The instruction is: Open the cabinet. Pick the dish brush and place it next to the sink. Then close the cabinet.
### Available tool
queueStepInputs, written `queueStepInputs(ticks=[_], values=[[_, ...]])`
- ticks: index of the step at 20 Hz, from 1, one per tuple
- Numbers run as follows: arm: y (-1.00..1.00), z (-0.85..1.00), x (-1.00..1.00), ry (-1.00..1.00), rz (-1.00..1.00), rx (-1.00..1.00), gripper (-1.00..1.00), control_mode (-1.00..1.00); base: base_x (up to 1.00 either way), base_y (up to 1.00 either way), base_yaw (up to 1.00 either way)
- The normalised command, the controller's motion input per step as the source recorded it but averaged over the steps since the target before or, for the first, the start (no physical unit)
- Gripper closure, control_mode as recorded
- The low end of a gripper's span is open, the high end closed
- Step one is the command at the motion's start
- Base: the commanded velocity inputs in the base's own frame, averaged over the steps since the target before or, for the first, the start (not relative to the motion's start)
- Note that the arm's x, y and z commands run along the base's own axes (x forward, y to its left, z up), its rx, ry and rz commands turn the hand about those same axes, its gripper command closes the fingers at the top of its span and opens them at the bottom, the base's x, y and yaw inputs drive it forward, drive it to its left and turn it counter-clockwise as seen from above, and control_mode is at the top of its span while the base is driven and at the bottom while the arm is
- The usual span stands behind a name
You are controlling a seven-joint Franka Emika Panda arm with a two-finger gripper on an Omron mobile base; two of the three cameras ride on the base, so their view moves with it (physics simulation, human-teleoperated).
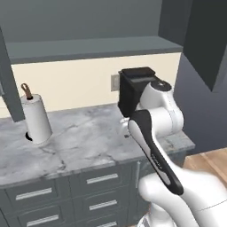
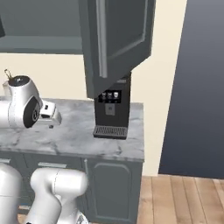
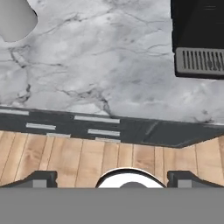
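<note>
The cabinet stands open above the counter. Its grey shelf [image 1: 88,46] looks bare, one door [image 1: 206,40] hangs out at the right, and the same door with its long silver handle [image 2: 101,39] is swung toward the right base camera. The dish brush is out of view, and so is the sink. My gripper [image 3: 113,180] is open, with nothing between its two dark fingertips [image 3: 43,179]. It hovers above the marble counter [image 3: 100,57], looking down over the front edge. The hand [image 2: 49,111] sits out over the counter, left of the coffee machine.
A black coffee machine [image 1: 133,88] [image 2: 113,109] [image 3: 199,39] stands at the counter's right end, under the open door. A white paper-towel roll [image 1: 36,117] [image 3: 15,17] stands at the left. Drawers with horizontal handles [image 1: 102,178] sit below, and wooden floor [image 2: 183,197] lies to the right.
</note>
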Motion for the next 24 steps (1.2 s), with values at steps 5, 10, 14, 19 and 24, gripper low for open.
queueStepInputs(ticks=[5, 10, 14, 19, 24], values=[[0.00, 0.00, 0.00, 0.00, 0.00, 0.00, -1.00, 1.00, 0.81, 0.09, -0.12], [0.00, 0.00, 0.00, 0.00, 0.00, 0.00, -1.00, 1.00, 0.14, 0.24, -0.15], [0.00, 0.00, 0.00, 0.00, 0.00, 0.00, -1.00, 1.00, -0.82, 0.00, -0.01], [0.00, 0.00, 0.00, 0.00, 0.00, 0.00, -1.00, 1.00, -0.71, 0.34, 0.03], [0.00, 0.00, 0.00, 0.00, 0.00, 0.00, -1.00, 1.00, 0.87, 0.55, 0.00]])
